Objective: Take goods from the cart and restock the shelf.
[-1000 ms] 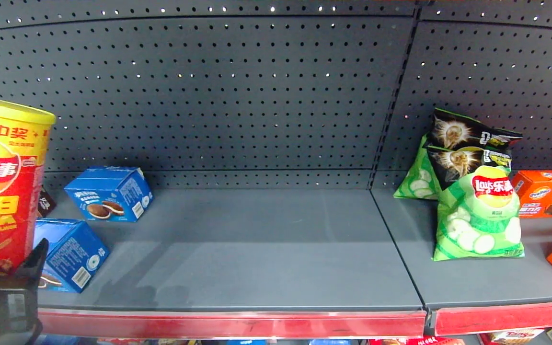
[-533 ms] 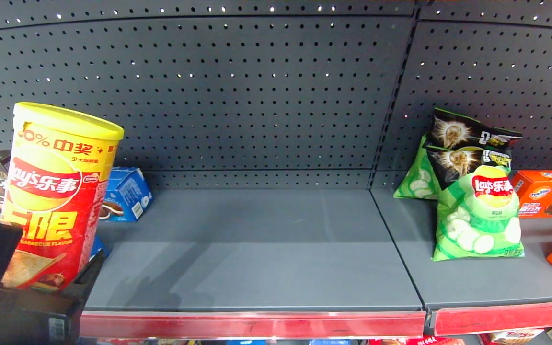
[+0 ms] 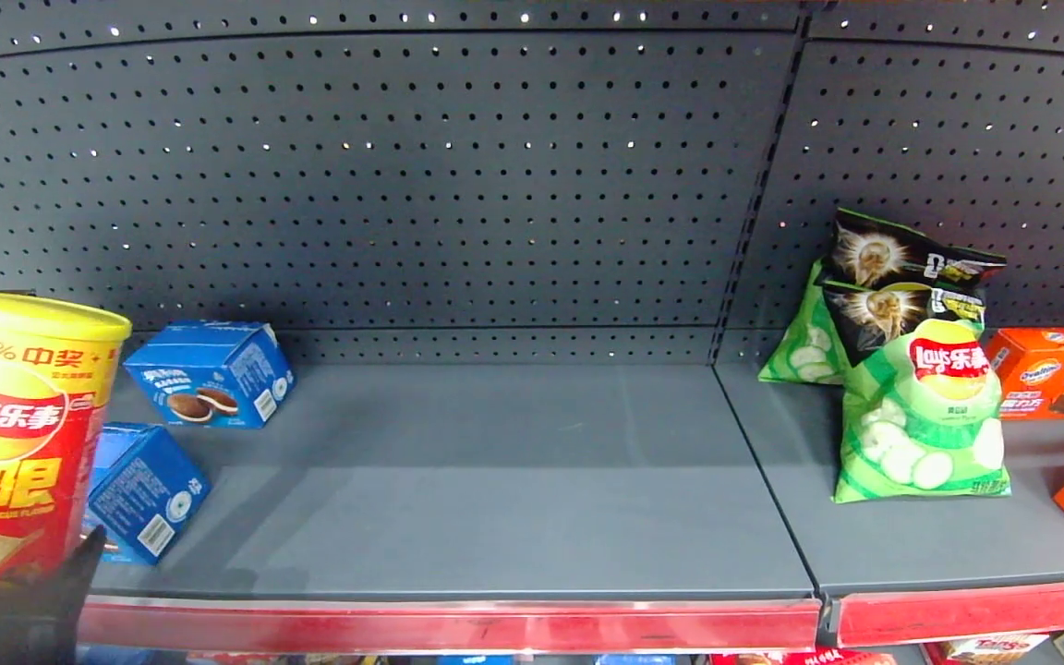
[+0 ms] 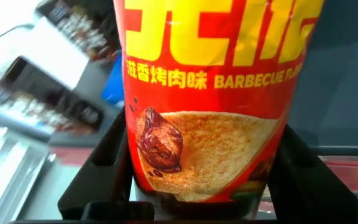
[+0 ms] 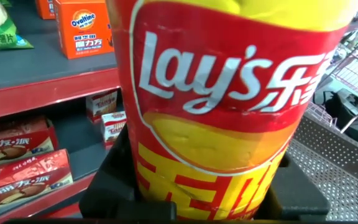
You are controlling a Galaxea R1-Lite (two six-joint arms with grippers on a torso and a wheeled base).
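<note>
Item in hand, left: left claw [image 3: 19, 554] clamped on the lower body of a red and yellow chip can [image 3: 19, 434], one finger on each side. The can is close to upright at the front left corner of the shelf [image 3: 495, 480], and its base is hidden behind the claw.

Item in hand, right: right claw [image 5: 204, 180] gripping a second chip can [image 5: 222, 93] of the same kind. It is held lower, with the wire cart [image 5: 340, 155] just beside it.

Shelf front: red lip [image 3: 449, 623] along the edge.

Shelf, left: two blue boxes [image 3: 139, 489]. The nearer one is just beside the held can and the other is farther back.

Shelf, middle: bare board.

Shelf, right: two green bags [image 3: 920, 416] with black tops, one [image 3: 901, 277] behind the other, and orange boxes [image 3: 1058, 369] at the far edge.

Rear: perforated back panel [image 3: 403, 185].

Step, as judged: stocking is under way, with the left can at the shelf but apparently not yet set down.

Next move, as judged: carry it over the lip without knocking the near blue box, stand it flat on the bare board, then open the claw. The second can follows.
</note>
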